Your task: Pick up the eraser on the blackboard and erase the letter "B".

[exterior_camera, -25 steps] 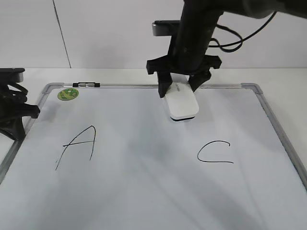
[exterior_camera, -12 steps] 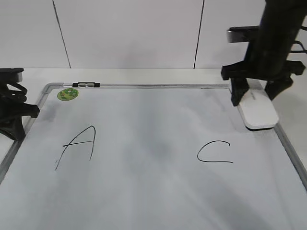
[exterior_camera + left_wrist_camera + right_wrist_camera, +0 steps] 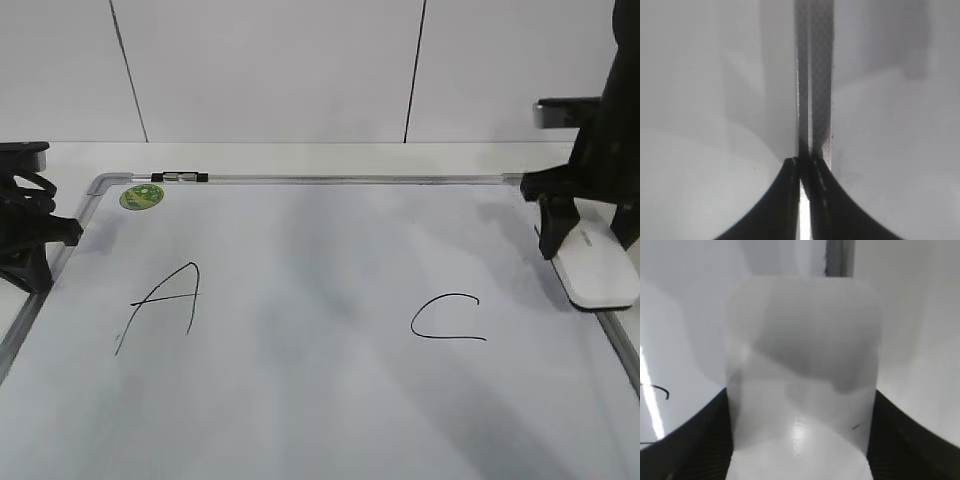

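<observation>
I hold the eraser (image 3: 597, 270) in my right gripper (image 3: 590, 235), its two sides pinched between my jaws, at the right edge of the blackboard (image 3: 300, 180), over the silver frame just right of and slightly above the "C" (image 3: 447, 318). From here I cannot tell whether the felt touches the frame or hangs just above it. Between the "A" (image 3: 163, 305) and the "C" the blackboard shows only bare white, with no stroke of the letter "B" visible, so I judge the wiping itself done; what seems left is to set the eraser down and let go. The eraser's long axis runs roughly from the far frame toward the near edge, slightly slanted, its free end pointing toward the near side and a little away from the "C"; its white top faces up, faint lettering showing in the right wrist view (image 3: 800, 390). My left gripper (image 3: 804, 165) rests on the blackboard's left frame, near the "A", with its jaws pressed together and nothing between them.
</observation>
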Tool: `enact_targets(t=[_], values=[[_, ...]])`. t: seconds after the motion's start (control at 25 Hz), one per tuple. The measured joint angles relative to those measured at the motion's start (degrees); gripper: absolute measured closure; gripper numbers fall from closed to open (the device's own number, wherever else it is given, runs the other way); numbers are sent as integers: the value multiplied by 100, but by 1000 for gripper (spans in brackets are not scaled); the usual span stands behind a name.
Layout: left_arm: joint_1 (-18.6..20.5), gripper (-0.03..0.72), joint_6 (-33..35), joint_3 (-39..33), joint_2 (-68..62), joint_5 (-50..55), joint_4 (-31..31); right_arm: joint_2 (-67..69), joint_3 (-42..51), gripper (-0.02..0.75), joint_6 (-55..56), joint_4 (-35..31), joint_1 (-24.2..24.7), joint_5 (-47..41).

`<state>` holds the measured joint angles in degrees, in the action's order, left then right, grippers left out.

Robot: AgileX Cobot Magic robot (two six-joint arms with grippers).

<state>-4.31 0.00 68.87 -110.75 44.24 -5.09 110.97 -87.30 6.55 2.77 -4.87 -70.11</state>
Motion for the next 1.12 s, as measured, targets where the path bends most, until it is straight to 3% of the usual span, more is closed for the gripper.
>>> enact_targets(t=[0.2,1.12], values=[[0,669,0,0,0,0,0,0,402,208,-240,-233,0,299],[0,669,0,0,0,0,-7,186,425,208,-1239,-1013,242,785]])
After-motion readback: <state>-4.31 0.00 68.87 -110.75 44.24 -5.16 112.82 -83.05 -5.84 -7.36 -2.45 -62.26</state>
